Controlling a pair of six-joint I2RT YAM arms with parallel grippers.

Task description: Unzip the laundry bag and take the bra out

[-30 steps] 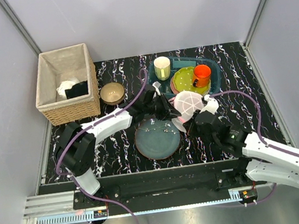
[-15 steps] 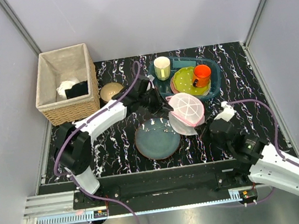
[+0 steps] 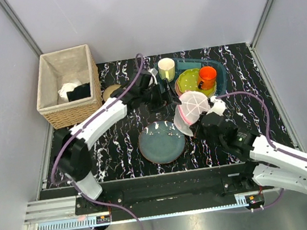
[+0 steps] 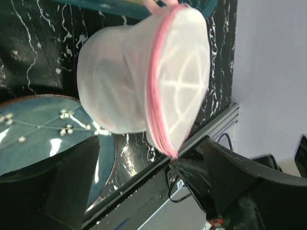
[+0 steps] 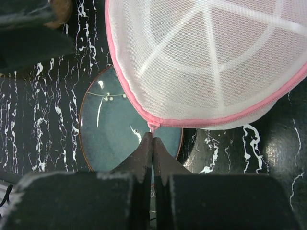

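Observation:
The laundry bag (image 3: 191, 108), a round white mesh pouch with pink zip trim, hangs tilted just right of the blue-grey plate (image 3: 160, 144). In the right wrist view the laundry bag (image 5: 206, 57) fills the top, and my right gripper (image 5: 153, 137) is shut on the small pink pull at its zip edge. My left gripper (image 4: 151, 143) stands wide open at the laundry bag (image 4: 139, 81), with black fingers (image 4: 53, 182) on either side and touching nothing. From above, the left gripper (image 3: 167, 97) sits at the bag's far-left side. The bra is hidden.
A wicker basket (image 3: 56, 114) at the far left holds a white cloth and a black cloth. A teal tray (image 3: 221, 79) behind the bag carries green plates, an orange mug (image 3: 207, 76) and a cream cup (image 3: 166, 68). A brass bowl (image 3: 110, 91) lies by the basket.
My left gripper has opened and let go of the bag, drawing back slightly toward the far side. The right gripper stayed shut on the bag, which now tilts more upright.

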